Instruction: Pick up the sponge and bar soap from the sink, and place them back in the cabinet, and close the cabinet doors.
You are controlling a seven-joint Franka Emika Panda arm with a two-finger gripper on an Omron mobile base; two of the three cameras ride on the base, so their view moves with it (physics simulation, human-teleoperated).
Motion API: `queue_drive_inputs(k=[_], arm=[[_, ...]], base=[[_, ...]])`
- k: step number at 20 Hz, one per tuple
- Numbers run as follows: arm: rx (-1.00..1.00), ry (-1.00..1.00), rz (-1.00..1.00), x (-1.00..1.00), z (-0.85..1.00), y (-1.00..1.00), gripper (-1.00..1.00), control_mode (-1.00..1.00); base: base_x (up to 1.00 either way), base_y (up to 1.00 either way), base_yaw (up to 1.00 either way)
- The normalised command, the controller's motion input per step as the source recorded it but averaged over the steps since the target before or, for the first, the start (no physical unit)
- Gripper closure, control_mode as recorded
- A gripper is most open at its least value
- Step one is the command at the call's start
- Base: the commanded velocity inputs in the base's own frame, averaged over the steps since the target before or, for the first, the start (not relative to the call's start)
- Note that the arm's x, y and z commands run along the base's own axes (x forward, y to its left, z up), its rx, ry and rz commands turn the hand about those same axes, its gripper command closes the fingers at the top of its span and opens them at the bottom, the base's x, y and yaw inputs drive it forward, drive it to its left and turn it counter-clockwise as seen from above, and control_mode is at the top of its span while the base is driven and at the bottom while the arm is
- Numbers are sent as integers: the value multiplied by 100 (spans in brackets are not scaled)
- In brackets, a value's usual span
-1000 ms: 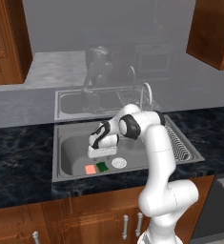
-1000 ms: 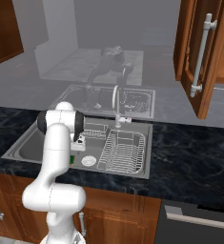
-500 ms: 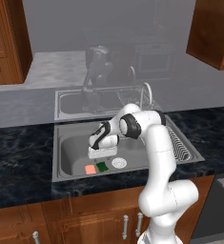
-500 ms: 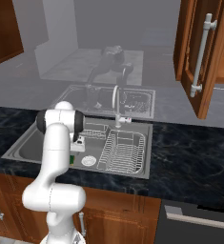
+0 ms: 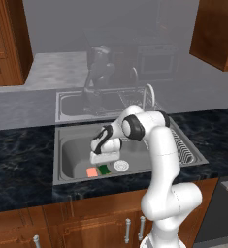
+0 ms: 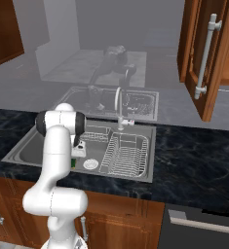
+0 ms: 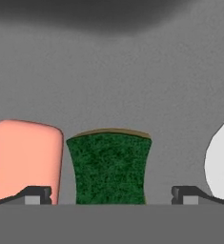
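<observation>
Hovering over the sink (image 5: 67, 145), the tool (image 7: 111, 194) is standing released, straddling the sponge (image 7: 109, 167) on the basin floor. The left fingertip (image 7: 35, 194) is overlapping the bar soap (image 7: 25, 159), risking pinching both together.

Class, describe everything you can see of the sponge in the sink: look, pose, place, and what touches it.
The sponge is a small flat block with a rough dark green top and a thin yellowish edge. It lies flat on the grey floor of the sink, between the bar soap and the white drain, close to the soap. The open end effector hovers over it, fingertips either side, not touching.
</observation>
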Motion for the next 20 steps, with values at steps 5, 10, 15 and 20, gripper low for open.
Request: queue_drive_inputs(k=[5, 10, 15, 20], arm=[[0, 0, 0, -9, -9, 0, -100, -100], [0, 0, 0, -2, -15, 0, -100, -100], [0, 0, 0, 0, -4, 0, -100, -100], [0, 0, 0, 0, -4, 0, -100, -100]], base=[[0, 0, 0], [0, 0, 0], [0, 0, 0], [0, 0, 0]])
